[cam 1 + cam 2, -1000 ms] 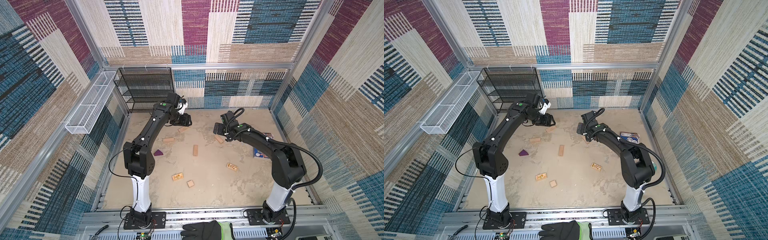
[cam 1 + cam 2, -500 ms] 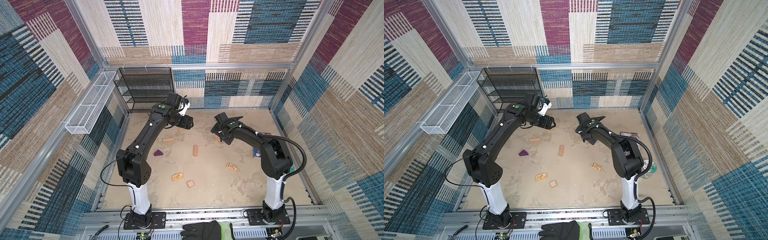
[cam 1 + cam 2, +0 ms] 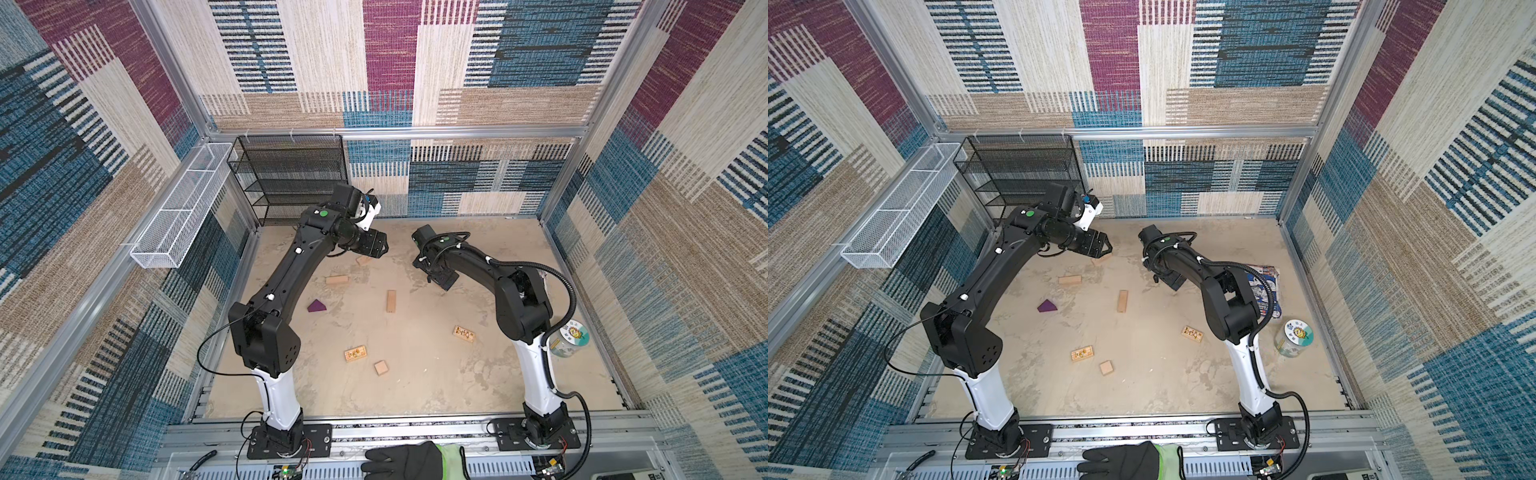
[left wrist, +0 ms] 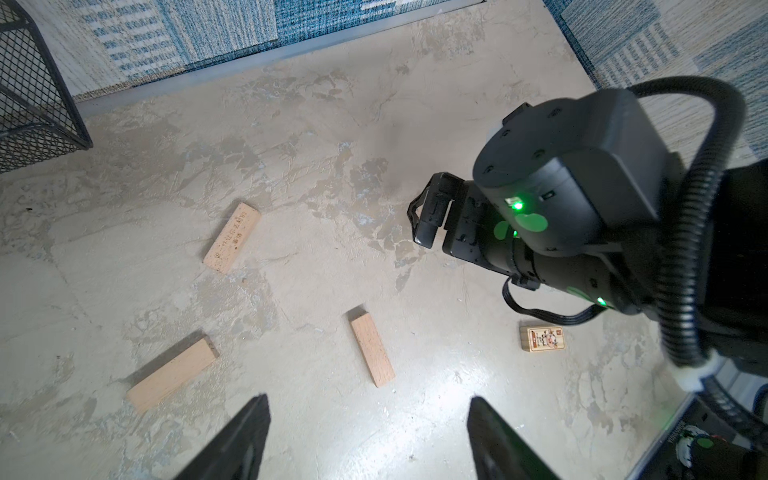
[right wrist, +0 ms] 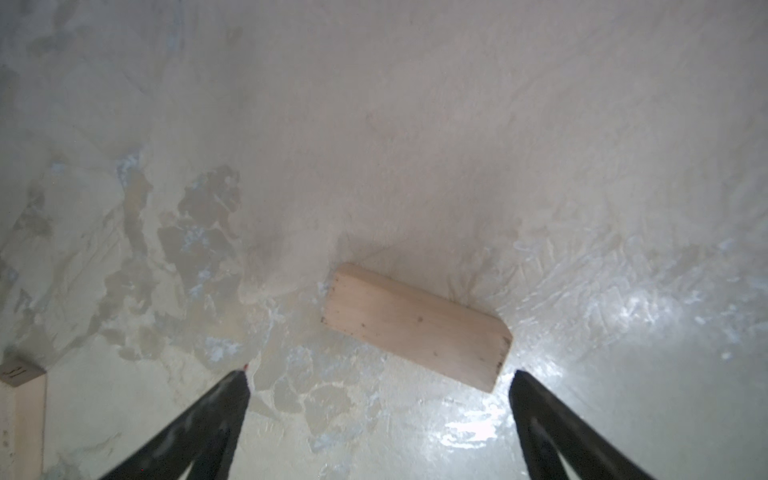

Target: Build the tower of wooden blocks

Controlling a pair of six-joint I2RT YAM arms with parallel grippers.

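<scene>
A white wire basket (image 3: 174,216) is fixed to the wall at the far left, and a black mesh rack (image 3: 291,178) stands beside it at the back of the table (image 3: 415,395). The wood blocks are scattered singly, each lying flat on the table and apart from the others. Furthest left is the purple wedge (image 3: 316,306), then a long plain brick (image 3: 341,279) and a printed block (image 3: 355,354) nearer the front. The left gripper (image 4: 368,399) is held above the back of the table, its jaws spread wide with nothing between them. In both top views a half-hidden brick (image 3: 363,260) shows just beneath it. Next are a cube (image 3: 381,368), a middle brick (image 3: 391,301) and a second printed block (image 3: 463,333). The right gripper (image 5: 380,372) is held low over the table with its jaws wide. A pale brick (image 5: 415,326) lies just ahead of its fingertips and is not gripped. A blue booklet (image 3: 1268,276) is partly covered by the right arm. A clear jar (image 3: 573,334) stands near the right edge.
</scene>
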